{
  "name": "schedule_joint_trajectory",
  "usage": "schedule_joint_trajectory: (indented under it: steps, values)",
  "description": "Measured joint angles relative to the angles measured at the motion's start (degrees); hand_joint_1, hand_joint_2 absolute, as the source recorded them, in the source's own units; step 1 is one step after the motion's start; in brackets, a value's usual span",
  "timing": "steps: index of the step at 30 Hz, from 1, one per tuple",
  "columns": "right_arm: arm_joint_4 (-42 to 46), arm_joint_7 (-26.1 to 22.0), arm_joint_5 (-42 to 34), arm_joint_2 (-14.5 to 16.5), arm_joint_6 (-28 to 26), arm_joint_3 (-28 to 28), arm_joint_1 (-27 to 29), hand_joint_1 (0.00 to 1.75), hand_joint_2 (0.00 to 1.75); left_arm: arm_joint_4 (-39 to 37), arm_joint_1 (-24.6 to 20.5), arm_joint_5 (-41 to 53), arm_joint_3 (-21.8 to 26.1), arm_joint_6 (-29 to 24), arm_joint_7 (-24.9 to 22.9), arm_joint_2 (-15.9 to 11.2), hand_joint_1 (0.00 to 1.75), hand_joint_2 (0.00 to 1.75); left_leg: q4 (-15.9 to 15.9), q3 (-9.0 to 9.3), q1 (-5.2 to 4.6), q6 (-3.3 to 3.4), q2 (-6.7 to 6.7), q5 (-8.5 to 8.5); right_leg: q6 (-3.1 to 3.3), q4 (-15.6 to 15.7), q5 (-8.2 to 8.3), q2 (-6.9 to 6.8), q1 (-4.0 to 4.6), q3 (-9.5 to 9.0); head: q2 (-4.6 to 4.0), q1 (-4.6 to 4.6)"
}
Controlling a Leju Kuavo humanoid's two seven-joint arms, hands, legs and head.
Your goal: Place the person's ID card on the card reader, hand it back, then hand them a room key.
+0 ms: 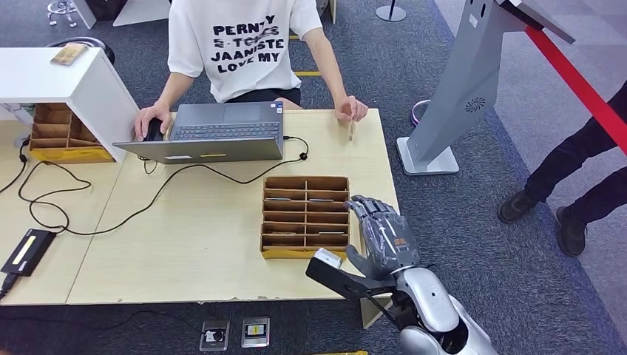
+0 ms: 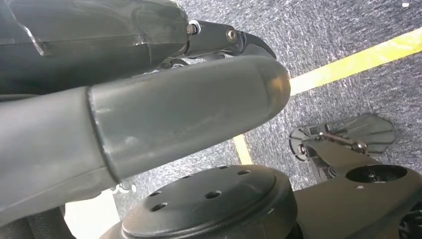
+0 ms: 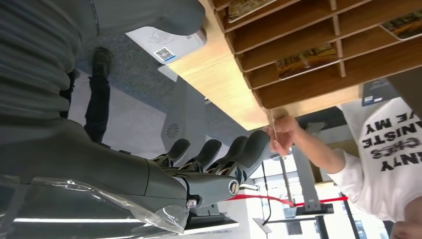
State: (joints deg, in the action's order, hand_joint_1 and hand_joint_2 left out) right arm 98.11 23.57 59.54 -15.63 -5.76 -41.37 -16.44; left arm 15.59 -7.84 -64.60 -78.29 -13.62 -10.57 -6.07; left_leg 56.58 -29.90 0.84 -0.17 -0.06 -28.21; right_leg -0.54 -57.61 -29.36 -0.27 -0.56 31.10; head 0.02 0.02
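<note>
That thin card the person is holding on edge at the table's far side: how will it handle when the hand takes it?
The thin card is likely stiff, since it stands straight in the person's hand. Probably very light and slippery, offering the right hand little to grip.

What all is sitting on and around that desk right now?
Light wooden table: one, pale wood, in front of the robot.
Grey open laptop: one, far side, before the person.
Brown cardboard slotted card tray: one, on the table by the robot's right hand.
Second brown cardboard slotted tray: one, far left, under a white shelf box.
Black flat power adapter: one, yellow stripe, left near edge.
Black cable: several loops across the table.
Thin card: one, held on edge by the person's hand.
Grey kiosk stand: one, on the carpet at right.
Person in white printed T-shirt: one, across the table.
Right hand: dark grey, empty, fingers apart.
Left hand: dark grey, hanging over the floor.
</note>
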Motion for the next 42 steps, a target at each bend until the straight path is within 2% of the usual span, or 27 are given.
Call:
schedule_joint_trajectory:
  steps: [4,11,17,27,33,42]
  values:
    - [-2.3,-1.6,-1.3,1.4,-0.2,-0.4,-2.2,0.46,1.75,-0.3,0.0,-0.5,-0.1,-0.4,0.0,0.2,0.0,0.0,0.0,0.0,0.0,0.0,0.0,0.0,0.0,0.0,0.0,-0.01,0.0,0.0,0.0,0.0]
    - [-7.7,-4.2,-4.1,4.2,-1.4,-1.9,-6.4,0.58,1.75,-0.8,0.0,-1.5,0.0,-0.8,0.0,0.5,0.0,0.0,0.0,-0.01,0.0,0.0,-0.01,0.0,0.0,0.0,0.0,-0.03,0.0,0.0,0.0,0.01]
    - [-12.0,-5.3,-5.6,6.2,-2.3,-3.5,-8.9,0.46,1.75,-1.2,0.0,-2.1,0.0,-1.0,0.0,0.6,0.0,0.0,0.0,-0.02,0.0,0.0,-0.03,0.0,0.0,0.0,0.0,-0.04,0.0,0.0,0.0,0.01]
    - [-18.7,-9.0,-8.2,9.4,-3.6,-6.1,-12.3,0.48,1.75,-1.6,0.0,-3.4,0.3,-1.8,0.0,1.0,0.0,0.0,0.0,-0.02,0.01,0.0,-0.08,0.01,0.0,0.0,0.0,-0.06,0.01,0.0,0.0,0.01]
    - [-22.0,-9.1,-9.0,10.1,-4.6,-7.1,-13.4,0.54,1.75,-1.7,0.0,-3.3,0.8,-2.0,0.0,1.1,0.0,0.0,0.0,-0.01,0.0,0.0,-0.07,0.01,0.0,0.0,0.0,-0.06,0.0,0.01,0.0,0.01]
    - [-24.1,-7.1,-8.8,9.6,-5.3,-7.3,-13.5,0.56,1.75,-1.8,0.1,-3.0,0.8,-2.2,0.0,1.2,0.0,0.0,0.0,0.0,0.0,0.0,-0.07,0.01,0.0,0.0,0.0,-0.03,0.0,0.02,0.0,0.01]
